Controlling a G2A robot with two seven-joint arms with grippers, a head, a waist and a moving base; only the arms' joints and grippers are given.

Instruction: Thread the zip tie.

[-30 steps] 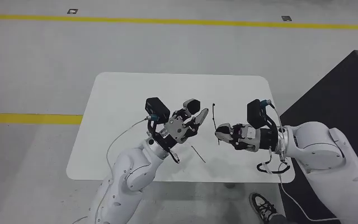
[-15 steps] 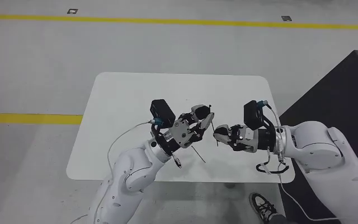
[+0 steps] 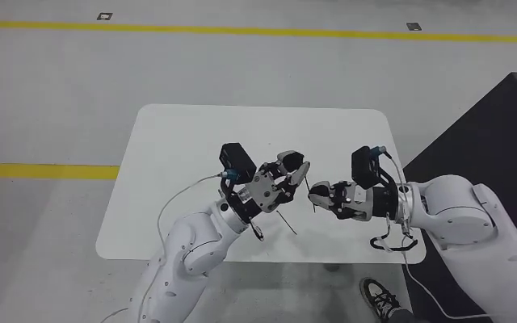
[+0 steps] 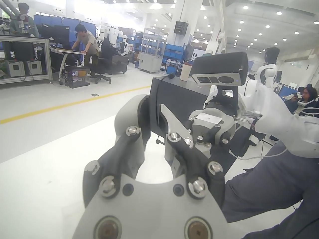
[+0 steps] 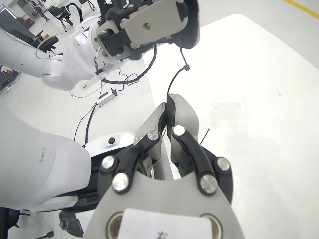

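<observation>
A thin black zip tie stands up from my right gripper, which is shut on its lower end above the white table. The tie's small square head sits partway up. Above the head the strap runs to the black pad of my left gripper. In the left wrist view the strap hangs in the narrow gap between the left gripper's fingers, which stand slightly apart. From above, the two grippers face each other closely over the table's front half, the right gripper a little lower.
A second black zip tie lies flat on the table near its front edge, also seen past my right gripper as a short black strip. A black box stands beside the table on the right.
My left gripper has moved right, up to the tie's upper end, and its fingers now flank the strap. The right gripper has shifted slightly left with the tie.
</observation>
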